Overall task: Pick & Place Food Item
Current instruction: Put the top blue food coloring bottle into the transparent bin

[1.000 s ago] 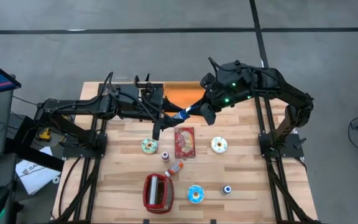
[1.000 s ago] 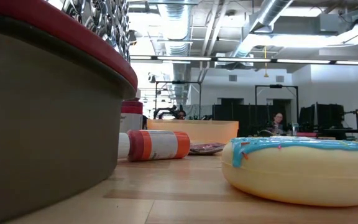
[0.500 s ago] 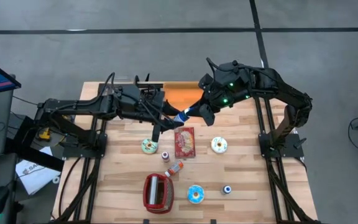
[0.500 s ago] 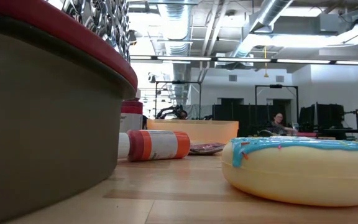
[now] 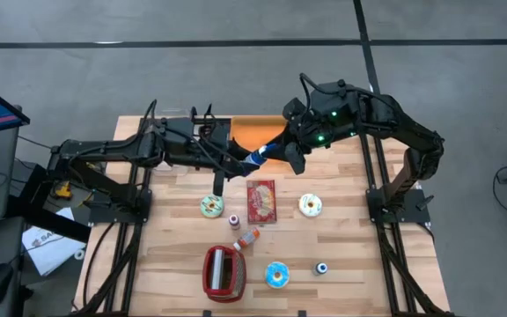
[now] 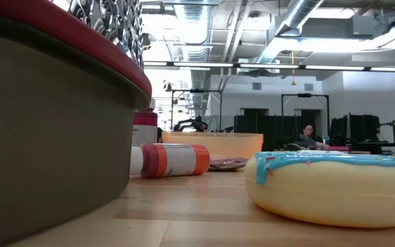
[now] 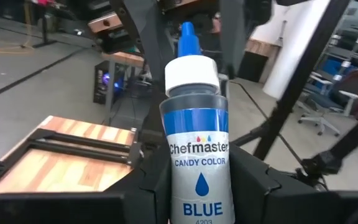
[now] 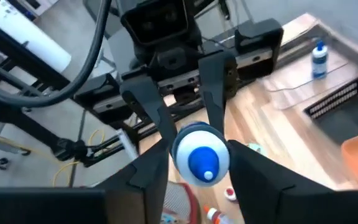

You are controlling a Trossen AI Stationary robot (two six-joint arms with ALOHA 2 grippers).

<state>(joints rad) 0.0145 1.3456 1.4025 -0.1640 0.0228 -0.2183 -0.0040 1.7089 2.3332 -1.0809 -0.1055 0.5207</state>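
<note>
A blue food-colouring bottle [image 5: 255, 158] with a white collar and blue tip hangs in the air over the table's far middle, between my two grippers. My left gripper [image 5: 246, 162] comes from the table's left and is shut on the bottle [image 7: 197, 149]. My right gripper [image 5: 270, 153] comes from the right. Its fingers stand open on either side of the bottle's cap end [image 8: 202, 157]. My left gripper pinches the bottle's body [image 7: 195, 186] between its two fingers [image 7: 146, 190], which reach level from the table's left and lie along the bottle. The bottle is lifted clear, roughly level, its blue tip [image 7: 189, 38] pointing toward the right gripper. My right gripper's fingers [image 8: 151, 171] flank the white collar; I cannot tell whether they touch it.
An orange bin [image 5: 258, 134] stands just beyond the grippers. Below them lie a red packet [image 5: 261, 201], three doughnuts [image 5: 211, 206] [image 5: 311, 205] [image 5: 277, 275], small bottles [image 5: 249, 238] and a red-rimmed basket [image 5: 224, 270]. People sit in the room behind.
The bottle has stayed in the air between the two grippers, almost in place. My right hand has tipped a little at the wrist.
</note>
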